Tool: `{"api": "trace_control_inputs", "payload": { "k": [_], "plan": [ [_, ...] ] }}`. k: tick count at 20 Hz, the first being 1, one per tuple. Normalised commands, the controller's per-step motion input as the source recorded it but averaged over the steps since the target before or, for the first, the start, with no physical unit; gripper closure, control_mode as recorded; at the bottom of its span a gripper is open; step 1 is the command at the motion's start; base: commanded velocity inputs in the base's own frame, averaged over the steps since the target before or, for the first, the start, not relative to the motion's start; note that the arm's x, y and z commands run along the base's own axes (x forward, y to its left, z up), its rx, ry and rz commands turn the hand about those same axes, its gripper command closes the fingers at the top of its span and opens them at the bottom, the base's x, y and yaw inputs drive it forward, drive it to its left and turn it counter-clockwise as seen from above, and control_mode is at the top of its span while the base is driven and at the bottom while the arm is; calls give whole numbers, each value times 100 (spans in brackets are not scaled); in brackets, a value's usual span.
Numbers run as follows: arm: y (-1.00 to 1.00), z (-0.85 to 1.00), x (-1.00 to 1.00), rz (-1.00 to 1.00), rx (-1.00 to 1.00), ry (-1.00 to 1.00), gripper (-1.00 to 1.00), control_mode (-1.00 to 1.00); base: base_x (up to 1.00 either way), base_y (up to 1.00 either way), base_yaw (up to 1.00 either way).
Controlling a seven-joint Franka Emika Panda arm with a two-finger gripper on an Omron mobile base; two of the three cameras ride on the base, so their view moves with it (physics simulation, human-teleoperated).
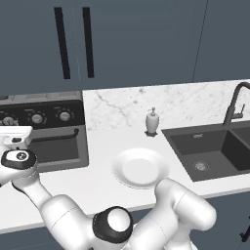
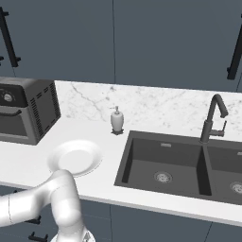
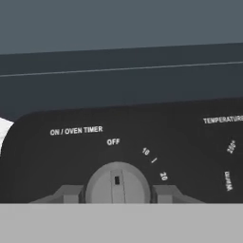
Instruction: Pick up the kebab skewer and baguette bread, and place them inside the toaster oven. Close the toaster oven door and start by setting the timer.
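The toaster oven (image 1: 44,132) sits at the left end of the white counter (image 1: 97,180), its door (image 1: 53,149) up and shut. In my hand view the timer knob (image 3: 117,184) (marked ON / OVEN TIMER, its pointer toward OFF) sits between my two fingertips (image 3: 71,193), which flank it on either side, seemingly pinching it, though contact is hard to confirm. A white plate (image 1: 140,168) lies just right of the oven, a soap dispenser (image 1: 152,121) behind it, then the dark sink (image 1: 210,149).

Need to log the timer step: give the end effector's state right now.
End effector: closed on the timer knob of the toaster oven, one finger on each side; the pointer is at OFF.
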Motion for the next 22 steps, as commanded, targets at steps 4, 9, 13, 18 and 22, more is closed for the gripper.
{"api": "trace_control_inputs", "payload": {
  "k": [4,9,13,18,22],
  "plan": [
    [0,6,2,-15,19,-9,100,-100,0,0,0],
    [0,12,15,-18,23,-6,100,-100,0,0,0],
    [0,26,21,-21,26,-1,100,-100,0,0,0],
    [0,17,20,-19,29,-1,100,-100,0,0,0],
    [0,3,18,-12,32,-7,100,-100,0,0,0]
  ]
}}
